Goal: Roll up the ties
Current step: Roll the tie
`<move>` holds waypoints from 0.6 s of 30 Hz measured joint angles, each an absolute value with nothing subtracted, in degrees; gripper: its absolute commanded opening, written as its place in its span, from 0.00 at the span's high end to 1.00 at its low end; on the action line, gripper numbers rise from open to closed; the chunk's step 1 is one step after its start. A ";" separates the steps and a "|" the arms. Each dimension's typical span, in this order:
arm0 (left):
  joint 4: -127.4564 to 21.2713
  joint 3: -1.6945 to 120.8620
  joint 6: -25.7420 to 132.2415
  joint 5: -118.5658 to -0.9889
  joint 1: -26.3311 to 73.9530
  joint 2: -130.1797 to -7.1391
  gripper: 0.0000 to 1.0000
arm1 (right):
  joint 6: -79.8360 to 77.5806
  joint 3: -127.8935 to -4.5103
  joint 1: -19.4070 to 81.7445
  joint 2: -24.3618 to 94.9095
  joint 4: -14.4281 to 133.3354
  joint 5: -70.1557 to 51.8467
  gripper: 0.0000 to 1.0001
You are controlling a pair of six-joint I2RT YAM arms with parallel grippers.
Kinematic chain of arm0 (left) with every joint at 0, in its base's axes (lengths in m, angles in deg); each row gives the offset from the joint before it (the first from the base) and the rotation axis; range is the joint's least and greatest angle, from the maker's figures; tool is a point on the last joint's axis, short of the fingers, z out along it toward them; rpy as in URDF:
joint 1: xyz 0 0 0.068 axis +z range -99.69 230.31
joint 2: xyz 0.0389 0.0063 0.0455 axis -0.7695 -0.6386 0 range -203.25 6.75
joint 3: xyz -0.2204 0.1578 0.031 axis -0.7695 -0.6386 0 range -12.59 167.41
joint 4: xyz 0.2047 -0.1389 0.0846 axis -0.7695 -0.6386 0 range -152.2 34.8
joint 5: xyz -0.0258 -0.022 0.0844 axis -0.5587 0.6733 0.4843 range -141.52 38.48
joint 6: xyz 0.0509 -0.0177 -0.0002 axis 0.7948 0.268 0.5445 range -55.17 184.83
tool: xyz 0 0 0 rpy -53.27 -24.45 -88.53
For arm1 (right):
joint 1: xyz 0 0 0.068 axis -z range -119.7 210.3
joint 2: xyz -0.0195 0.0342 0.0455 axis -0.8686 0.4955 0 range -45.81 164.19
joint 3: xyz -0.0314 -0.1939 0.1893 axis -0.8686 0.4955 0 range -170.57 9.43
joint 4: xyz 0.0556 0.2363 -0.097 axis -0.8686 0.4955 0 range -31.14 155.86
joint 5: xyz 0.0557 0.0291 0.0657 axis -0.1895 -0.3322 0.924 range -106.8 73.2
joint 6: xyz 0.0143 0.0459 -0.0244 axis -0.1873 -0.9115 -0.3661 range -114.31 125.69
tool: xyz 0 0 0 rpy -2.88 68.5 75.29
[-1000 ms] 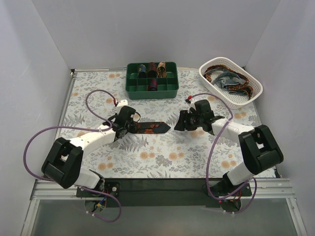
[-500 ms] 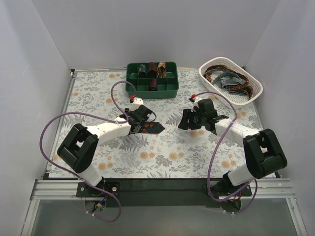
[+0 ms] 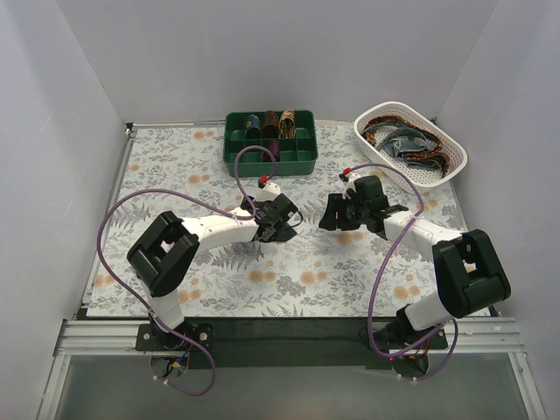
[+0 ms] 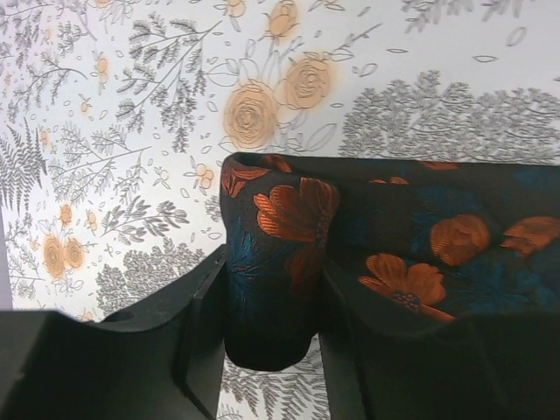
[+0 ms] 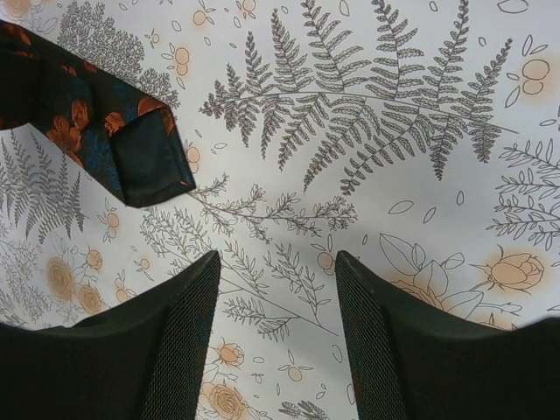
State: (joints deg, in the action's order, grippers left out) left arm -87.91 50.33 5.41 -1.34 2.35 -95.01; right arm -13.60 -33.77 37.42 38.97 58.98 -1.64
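A dark tie with orange-red flowers and blue leaves (image 4: 289, 219) lies on the floral table cover. Part of it is wound into a coil, and a flat stretch (image 4: 437, 254) runs off to the right. My left gripper (image 4: 271, 332) is partly open around the coil, one finger on each side of it. In the top view the left gripper (image 3: 282, 221) sits at the table's middle and hides most of the tie. My right gripper (image 5: 276, 267) is open and empty, just right of the tie's folded end (image 5: 131, 153). In the top view it (image 3: 335, 214) faces the left gripper.
A green compartment tray (image 3: 269, 163) at the back centre holds several rolled ties (image 3: 268, 122). A white basket (image 3: 455, 162) at the back right holds loose ties (image 3: 404, 140). Purple cables (image 3: 131, 210) loop over the table beside both arms.
My left gripper has moved right along the tie, and the flat length of tie showing in the top view has shrunk to almost nothing. The right gripper has barely shifted.
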 measured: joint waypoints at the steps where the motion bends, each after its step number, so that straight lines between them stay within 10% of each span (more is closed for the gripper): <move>1: -88.50 50.99 5.11 -1.41 1.69 -95.64 0.61 | -13.60 -33.68 37.49 38.97 58.96 -1.64 0.47; 18: -93.92 57.32 0.93 -8.91 -4.30 -99.77 0.42 | -13.84 -32.02 39.02 38.97 58.76 -0.30 0.47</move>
State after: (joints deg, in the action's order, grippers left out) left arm -93.92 57.32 0.93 -8.91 -4.30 -99.77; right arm -13.84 -32.02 39.02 38.97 58.76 -0.30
